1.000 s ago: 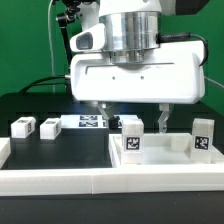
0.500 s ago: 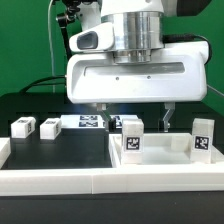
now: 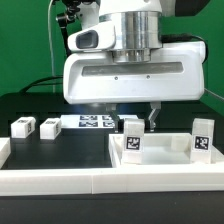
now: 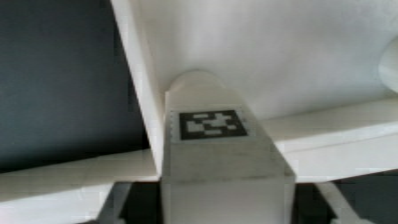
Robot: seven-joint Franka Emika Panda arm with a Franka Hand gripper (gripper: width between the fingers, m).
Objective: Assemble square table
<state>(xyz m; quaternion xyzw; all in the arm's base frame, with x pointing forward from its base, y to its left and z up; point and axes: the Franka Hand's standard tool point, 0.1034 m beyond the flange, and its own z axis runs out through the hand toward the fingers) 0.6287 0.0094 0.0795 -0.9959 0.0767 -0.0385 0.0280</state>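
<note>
The white square tabletop (image 3: 160, 160) lies at the exterior view's right with two tagged legs standing on it, one at its near left corner (image 3: 131, 138) and one at the right (image 3: 203, 137). My gripper (image 3: 122, 120) hangs low just behind and above the left leg, jaws closed on it; one finger (image 3: 153, 118) shows to that leg's right. In the wrist view the tagged leg (image 4: 217, 130) stands between my fingertips (image 4: 224, 208), with the tabletop's rim (image 4: 157, 50) running past it. Two loose legs (image 3: 21, 127) (image 3: 48, 127) lie at the left.
The marker board (image 3: 90, 122) lies on the black table behind the loose legs. The long white border wall (image 3: 100, 185) runs along the front. A green backdrop and cables stand behind the arm.
My gripper has closed on the left standing leg. The legs and tabletop have not moved.
</note>
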